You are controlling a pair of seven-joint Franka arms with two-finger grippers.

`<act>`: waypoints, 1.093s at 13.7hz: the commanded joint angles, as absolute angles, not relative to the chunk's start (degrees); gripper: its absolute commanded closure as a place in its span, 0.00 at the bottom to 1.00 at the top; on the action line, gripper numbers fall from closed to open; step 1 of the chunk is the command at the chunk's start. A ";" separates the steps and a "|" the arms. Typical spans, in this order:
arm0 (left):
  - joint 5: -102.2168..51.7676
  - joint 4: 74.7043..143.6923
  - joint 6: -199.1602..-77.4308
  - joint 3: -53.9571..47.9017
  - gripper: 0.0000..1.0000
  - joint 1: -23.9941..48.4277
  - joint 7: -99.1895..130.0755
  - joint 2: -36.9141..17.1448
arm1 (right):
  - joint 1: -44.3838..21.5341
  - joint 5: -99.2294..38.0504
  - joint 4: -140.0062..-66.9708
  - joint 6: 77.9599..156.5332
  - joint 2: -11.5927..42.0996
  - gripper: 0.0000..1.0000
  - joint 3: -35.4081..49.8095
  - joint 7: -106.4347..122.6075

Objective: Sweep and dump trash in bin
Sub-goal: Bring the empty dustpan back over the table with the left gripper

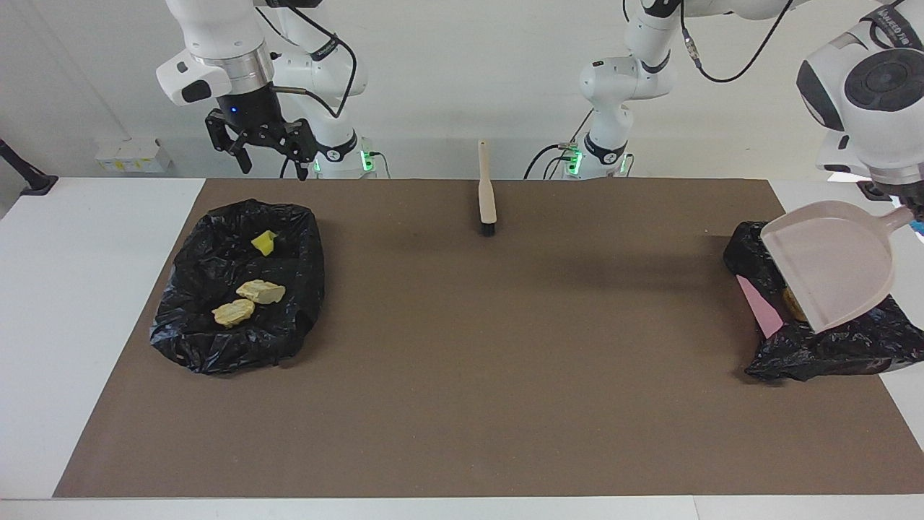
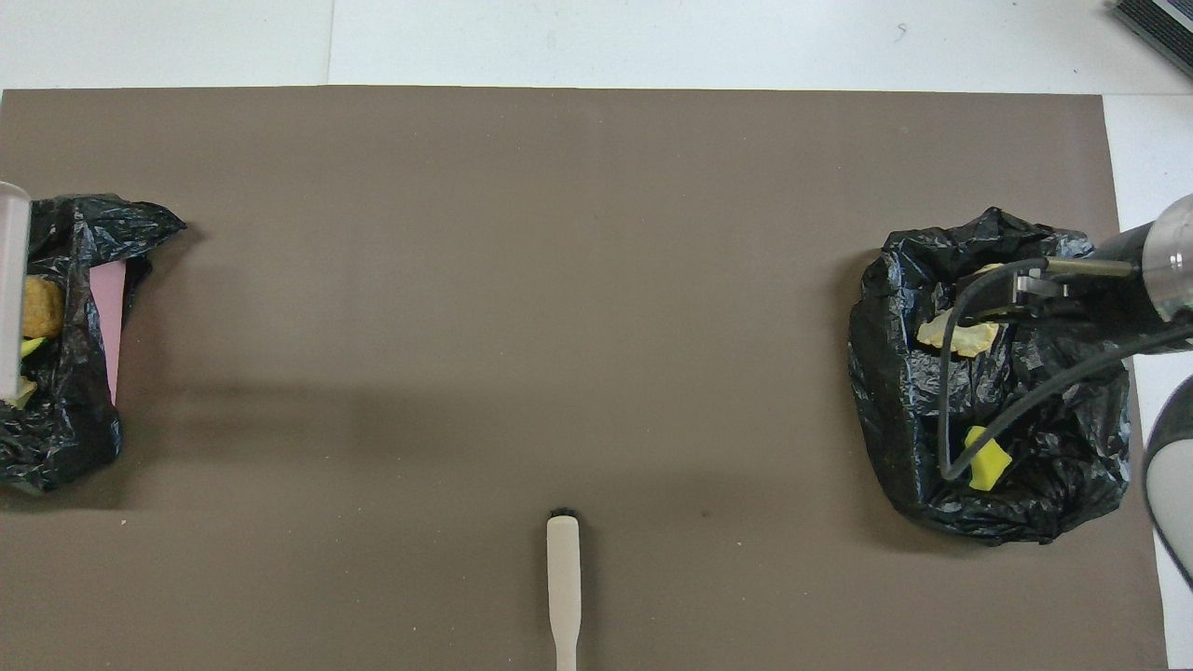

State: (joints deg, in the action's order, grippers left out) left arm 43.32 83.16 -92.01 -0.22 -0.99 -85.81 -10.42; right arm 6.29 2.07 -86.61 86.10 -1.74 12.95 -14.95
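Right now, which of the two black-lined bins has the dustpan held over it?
The bin at the left arm's end; the left gripper holds the dustpan tilted over it. The other bin lies uncovered.

Dustpan (image 1: 830, 263) hiding most trash in bin (image 1: 823, 347), left hand cut off at frame edge
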 commanded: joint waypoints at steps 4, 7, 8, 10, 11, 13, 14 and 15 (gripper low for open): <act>31.85 93.33 -88.25 0.62 1.00 5.09 -72.11 -4.48 | 0.06 0.97 -85.25 84.11 -2.11 0.00 5.86 -11.78; 24.89 98.51 -89.03 0.62 1.00 9.13 -61.65 -3.61 | -7.04 0.97 -85.69 84.11 -1.93 0.00 -2.29 -11.69; 22.78 99.92 -89.29 0.53 1.00 10.79 -57.70 -3.17 | -6.94 0.97 -85.69 84.11 -1.93 0.00 -2.37 -11.69; 18.30 102.38 -90.87 0.53 1.00 13.87 -51.18 -2.73 | -6.94 1.05 -85.78 84.20 -1.93 0.00 -2.29 -11.69; 16.80 103.00 -91.40 0.53 1.00 15.54 -48.02 -2.81 | -6.86 1.14 -85.78 84.20 -1.93 0.00 -2.20 -11.52; 12.68 105.19 -93.24 0.53 1.00 18.35 -39.07 -2.81 | -6.33 1.23 -85.69 84.11 -1.76 0.00 -2.11 -8.37; 12.05 105.73 -94.12 0.53 1.00 20.37 -33.72 -2.81 | -5.37 1.23 -85.61 84.20 -1.67 0.00 -1.15 -7.74; 11.78 105.91 -94.30 0.53 1.00 21.96 -29.66 -2.90 | -4.23 1.14 -85.52 84.11 -1.67 0.00 0.42 -7.73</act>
